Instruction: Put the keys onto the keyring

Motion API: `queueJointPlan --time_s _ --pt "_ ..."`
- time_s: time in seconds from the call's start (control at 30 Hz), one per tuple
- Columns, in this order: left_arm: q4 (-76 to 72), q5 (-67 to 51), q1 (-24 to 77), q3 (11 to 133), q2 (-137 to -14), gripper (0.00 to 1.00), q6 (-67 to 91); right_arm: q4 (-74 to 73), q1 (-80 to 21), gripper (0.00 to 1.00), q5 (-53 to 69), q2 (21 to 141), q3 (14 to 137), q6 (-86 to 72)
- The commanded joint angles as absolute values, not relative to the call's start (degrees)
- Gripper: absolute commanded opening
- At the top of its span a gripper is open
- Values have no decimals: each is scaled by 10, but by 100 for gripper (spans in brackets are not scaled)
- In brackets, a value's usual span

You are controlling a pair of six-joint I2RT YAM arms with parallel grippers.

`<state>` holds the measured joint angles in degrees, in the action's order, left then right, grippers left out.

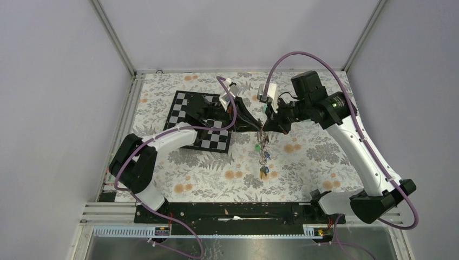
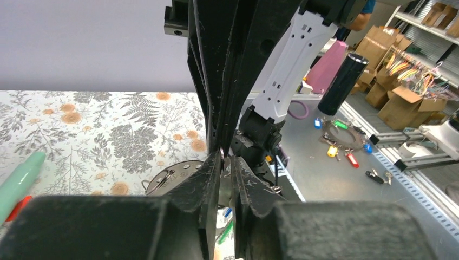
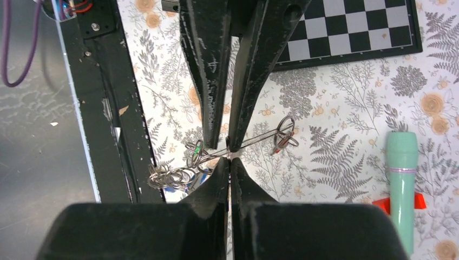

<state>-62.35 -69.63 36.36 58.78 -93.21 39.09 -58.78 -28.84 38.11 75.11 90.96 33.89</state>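
Note:
The keyring, a thin grey wire, is held above the floral table, with both grippers meeting on it in the top view. My right gripper is shut on the wire. My left gripper faces it tip to tip, its jaws a narrow gap apart around the wire. Several keys with green and blue tags hang from the wire in a string below the grippers. Their small split rings bunch at one end of the wire.
A checkerboard lies under the left arm. A teal tube lies across a red object on the table beside the work spot. More tagged keys lie on the metal surface beyond the table's black rail.

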Motion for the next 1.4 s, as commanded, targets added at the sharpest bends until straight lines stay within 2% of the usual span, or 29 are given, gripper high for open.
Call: queueJointPlan --time_s 0.0,0.1,0.4,0.57,0.7,1.0,1.17,1.37 --pt "-562 -745 359 613 -933 19 336 -602 -297 0 313 760 965 355" --pt "-547 -746 357 617 -935 28 325 -607 -303 0 299 765 973 362" --pt "-545 -735 357 622 -941 34 328 -653 -311 0 266 791 1013 387" --pt "-546 -735 356 627 -943 45 325 -701 -319 0 248 816 1047 406" --pt "-551 -742 355 642 -955 49 322 -714 -320 0 245 823 1047 406" --pt "-574 -750 354 683 -986 49 335 -746 -320 0 246 839 1072 403" --pt "-600 -747 357 685 -997 42 354 -742 -320 0 258 841 1065 400" --pt "-615 -745 361 688 -1002 41 367 -736 -319 0 263 842 1056 397"
